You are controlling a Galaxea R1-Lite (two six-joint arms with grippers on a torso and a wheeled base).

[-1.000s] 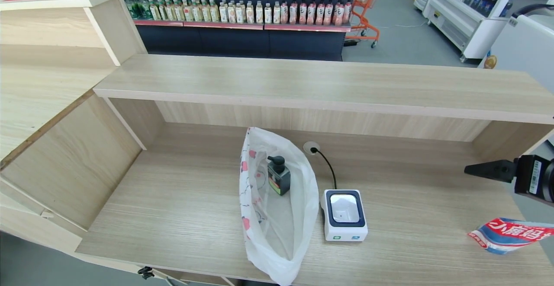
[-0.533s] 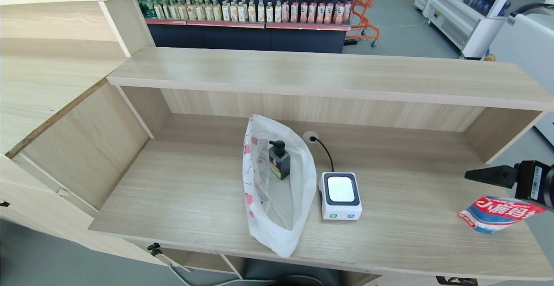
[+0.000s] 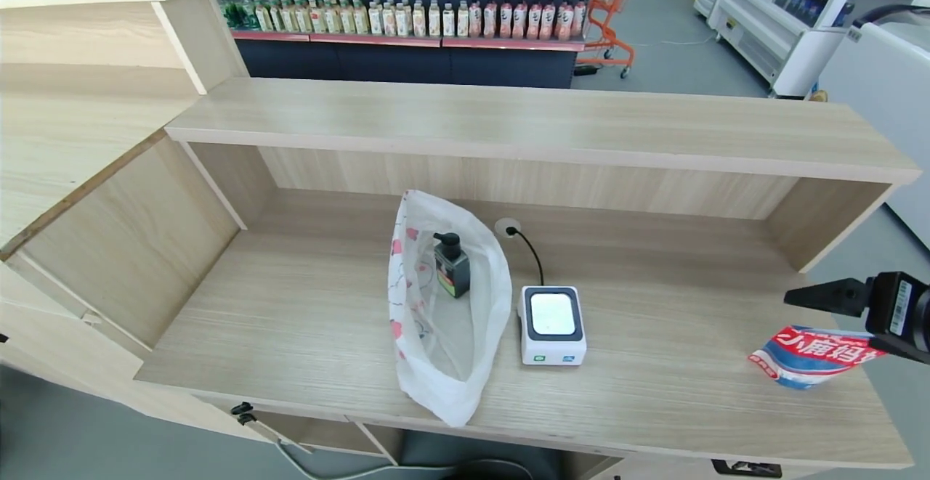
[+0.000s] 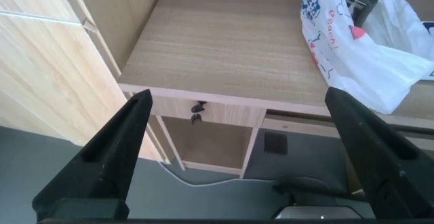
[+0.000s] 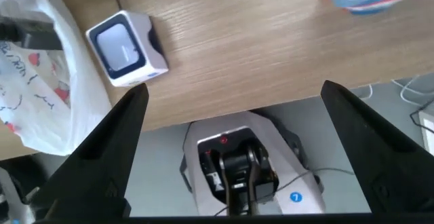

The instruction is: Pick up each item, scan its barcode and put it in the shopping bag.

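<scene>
We judge step in hand: grab snack pouch (image 3: 814, 355), lying flat at counter's (image 3: 654, 335) right end, well apart from scanner (image 3: 552, 324). Right gripper (image 5: 234, 95) hangs just beside it, jaws spread wide, empty. Left gripper (image 4: 237, 98) also wide open, empty, out before counter's front edge. We advise pinching pouch by one edge, keeping barcode face clear. Pump bottle (image 3: 451, 271) already stands in shopping bag (image 3: 407, 298).

Pouch (image 3: 810, 356) at counter's right end carried big white characters on a red band. Shopping bag (image 4: 339, 41) had blue characters near its rim, w/ small red shapes beside them. Pump bottle (image 3: 451, 271) inside the bag wore a multicolour label, text too small to read. Scanner (image 3: 552, 324) front showed 2 tiny badges, green & blue, unreadable. Labels on shelf bottles (image 3: 407, 19) were illegible.
</scene>
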